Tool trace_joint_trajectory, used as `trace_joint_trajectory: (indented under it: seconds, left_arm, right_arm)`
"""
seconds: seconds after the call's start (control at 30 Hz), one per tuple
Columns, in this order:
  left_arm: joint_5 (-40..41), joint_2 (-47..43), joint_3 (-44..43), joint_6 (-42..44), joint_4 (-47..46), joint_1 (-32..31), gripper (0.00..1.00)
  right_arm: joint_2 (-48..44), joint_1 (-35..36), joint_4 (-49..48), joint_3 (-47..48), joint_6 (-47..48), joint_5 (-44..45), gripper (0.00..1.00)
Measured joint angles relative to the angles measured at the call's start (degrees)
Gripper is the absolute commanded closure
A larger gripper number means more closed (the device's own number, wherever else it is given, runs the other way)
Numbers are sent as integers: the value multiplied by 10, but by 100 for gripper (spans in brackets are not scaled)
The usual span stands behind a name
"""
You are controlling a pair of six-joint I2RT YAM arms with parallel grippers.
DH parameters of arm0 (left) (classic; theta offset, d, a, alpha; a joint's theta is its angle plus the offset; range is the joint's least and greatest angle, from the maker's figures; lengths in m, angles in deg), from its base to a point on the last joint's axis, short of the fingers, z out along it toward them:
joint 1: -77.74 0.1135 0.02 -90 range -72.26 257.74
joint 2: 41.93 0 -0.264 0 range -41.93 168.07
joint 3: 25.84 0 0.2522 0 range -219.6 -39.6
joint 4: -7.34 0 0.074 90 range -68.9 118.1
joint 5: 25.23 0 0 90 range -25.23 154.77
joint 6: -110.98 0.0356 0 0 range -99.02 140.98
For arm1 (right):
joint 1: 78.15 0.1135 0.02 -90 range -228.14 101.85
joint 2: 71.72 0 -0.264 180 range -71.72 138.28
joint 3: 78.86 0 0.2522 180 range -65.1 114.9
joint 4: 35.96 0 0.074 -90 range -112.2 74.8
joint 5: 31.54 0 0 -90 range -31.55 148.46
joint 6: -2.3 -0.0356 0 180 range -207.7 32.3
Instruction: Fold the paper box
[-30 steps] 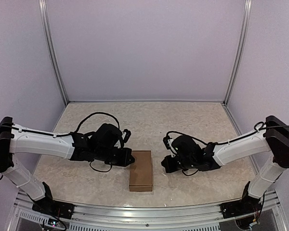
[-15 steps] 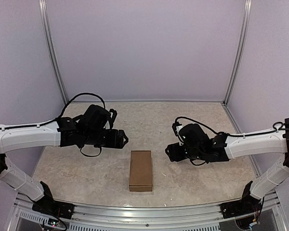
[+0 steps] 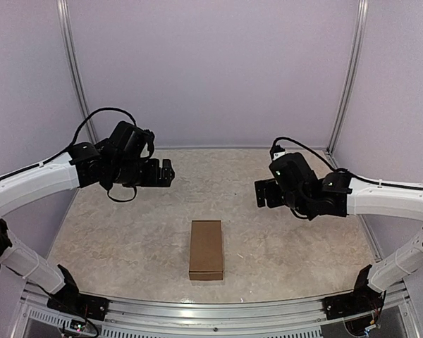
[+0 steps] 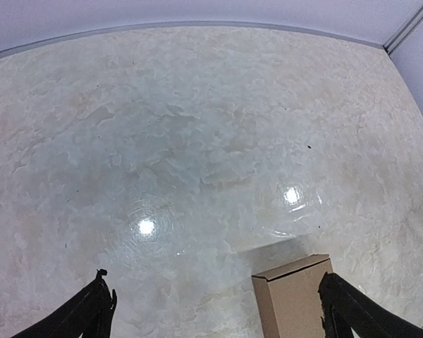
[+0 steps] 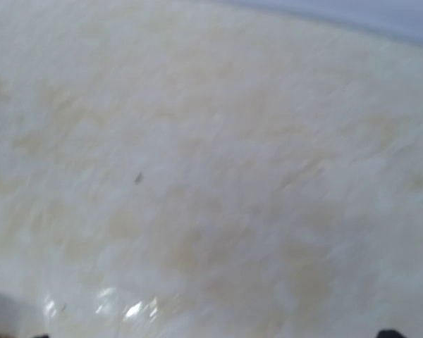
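Pincers (image 3: 166, 172) (image 3: 262, 192) wider, farther from paper box (image 3: 206, 250)

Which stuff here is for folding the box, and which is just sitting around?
For the job:
- paper box, a brown carton lying on the table
- left gripper, open, holding nothing
- right gripper, open, holding nothing

Just there:
- table
- metal rail along the near edge
- walls

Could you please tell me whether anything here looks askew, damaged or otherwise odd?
Nothing stands out. The paper box lies closed on the table, square to its near edge, with no visible dent and no flap sticking out.
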Motion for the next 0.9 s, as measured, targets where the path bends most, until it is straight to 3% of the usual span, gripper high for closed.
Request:
trace_joint_trajectory:
  seconds: [0.33,0.5,0.73,0.9]
  left_arm:
    - [37,-35,-65,28,58,66,1]
    - [37,-73,-70,35,71,139,1]
    - [40,-137,-26,50,65,223,1]
    - [42,-182,25,73,53,247,1]
  right_arm:
    - [3,-25,100,63,63,73,0]
    - [-15,-117,125,78,67,15,0]
    - [-54,-288,137,84,53,-136,0]
    - [-105,-335,117,43,67,-205,0]
